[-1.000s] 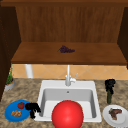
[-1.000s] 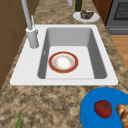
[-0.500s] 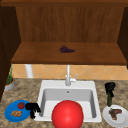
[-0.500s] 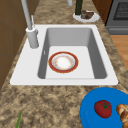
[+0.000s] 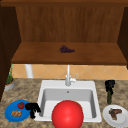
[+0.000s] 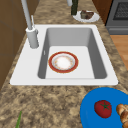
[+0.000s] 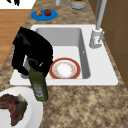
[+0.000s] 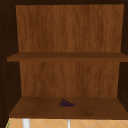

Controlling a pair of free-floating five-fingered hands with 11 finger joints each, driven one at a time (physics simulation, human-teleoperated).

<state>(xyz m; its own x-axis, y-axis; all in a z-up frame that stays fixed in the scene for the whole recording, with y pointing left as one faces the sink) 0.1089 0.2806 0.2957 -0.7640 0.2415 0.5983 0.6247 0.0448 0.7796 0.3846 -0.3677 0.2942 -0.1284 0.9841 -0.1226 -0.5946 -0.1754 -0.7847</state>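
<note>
My right hand is at the sink's right, fingers curled round the neck of a dark green bottle that stands upright on the counter. My left hand hovers at the sink's front left corner, beside a blue plate, fingers hanging relaxed and holding nothing. That plate carries a tomato and a bread piece. A red-rimmed bowl lies in the white sink.
A white plate with a piece of steak sits right of the bottle. The faucet stands behind the basin. Purple grapes lie on the lower wooden shelf. A potted plant is at the far left.
</note>
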